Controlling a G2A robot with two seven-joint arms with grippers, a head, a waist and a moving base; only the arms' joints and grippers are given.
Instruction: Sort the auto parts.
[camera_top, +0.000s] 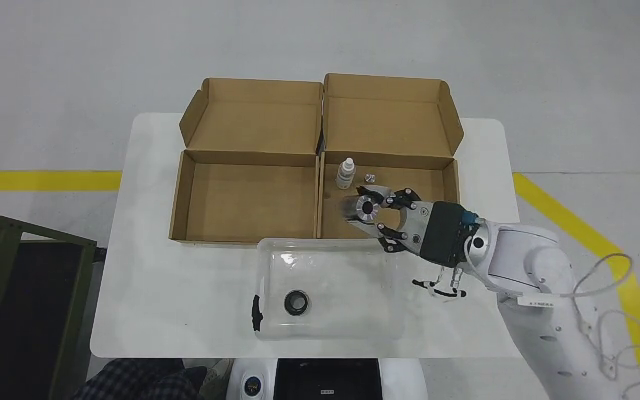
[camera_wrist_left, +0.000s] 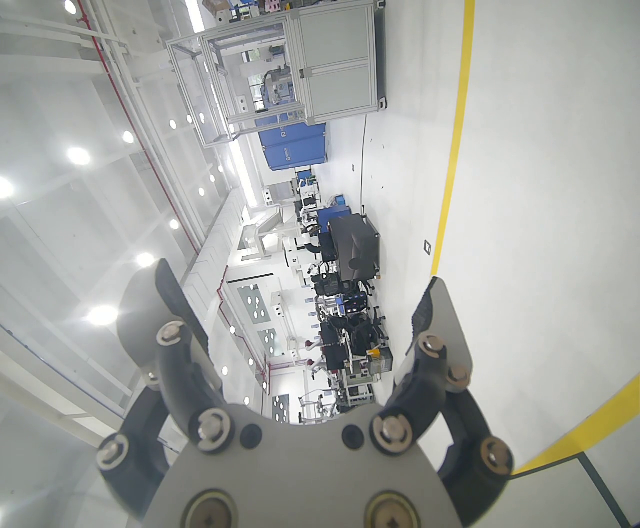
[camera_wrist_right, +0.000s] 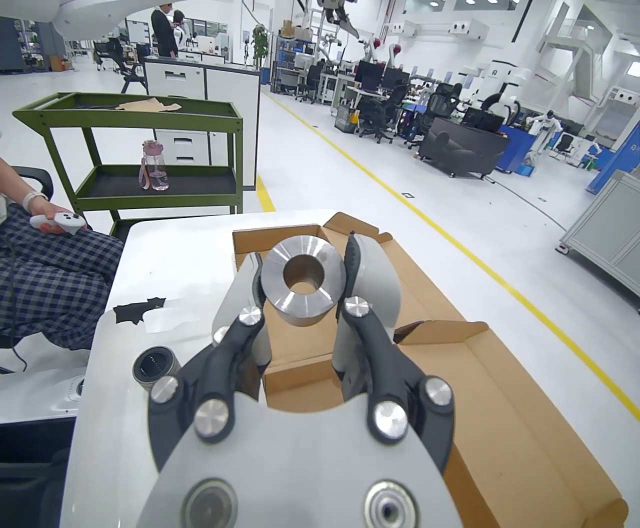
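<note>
My right gripper (camera_wrist_right: 303, 280) is shut on a shiny steel ring (camera_wrist_right: 302, 281) with a round bore, held above the right cardboard box (camera_wrist_right: 500, 380). From above, the right gripper (camera_top: 365, 211) with the steel ring (camera_top: 366, 209) hangs over the right box (camera_top: 450, 185), near its front left corner. A black ring (camera_top: 296, 302) lies in the clear plastic bin (camera_top: 330, 250) at the table's front. It also appears as a dark ring (camera_wrist_right: 152, 368) beside the gripper. My left gripper (camera_wrist_left: 300, 295) is open, pointing up at the hall with nothing between its fingers.
Inside the right box stand a small white bottle (camera_top: 345, 174) and a tiny part (camera_top: 368, 179). The left cardboard box (camera_top: 180, 205) sits beside it, lid flaps open toward the back. A green cart (camera_wrist_right: 90, 150) stands past the table's left end.
</note>
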